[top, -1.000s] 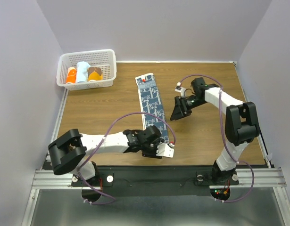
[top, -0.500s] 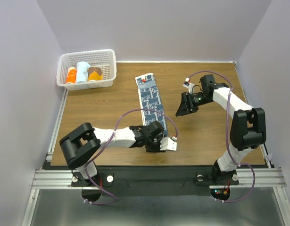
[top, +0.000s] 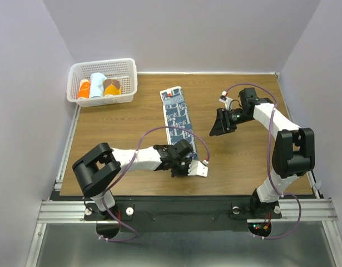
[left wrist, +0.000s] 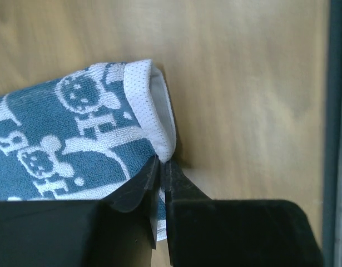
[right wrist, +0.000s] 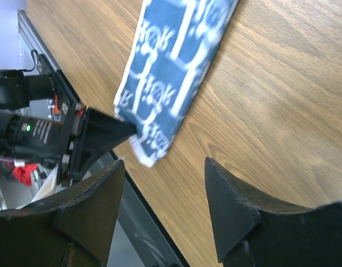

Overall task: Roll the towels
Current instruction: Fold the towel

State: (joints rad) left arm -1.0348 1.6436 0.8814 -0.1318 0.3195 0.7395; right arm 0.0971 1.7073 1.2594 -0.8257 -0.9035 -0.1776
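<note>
from above, the towel [top: 179, 119] lies stretched out on the wooden table [top: 115, 128], its long axis running from 12 o'clock down to about 5 o'clock, with its near end by the front edge. the left gripper [top: 188, 167] sits right at that near end, so a roll would likely have to travel toward 12 o'clock. the right gripper [top: 219, 127] hovers apart at the towel's 3 o'clock. a white basket [top: 76, 69] of rolled cloths stands at 10 o'clock, near plain walls. at the left wrist, the jaws are pressed together on the white hem at the middle of the towel's near end, which curls up off the wood. at the right wrist, the fingers are spread with nothing between them; the towel runs toward 12 o'clock beyond them
</note>
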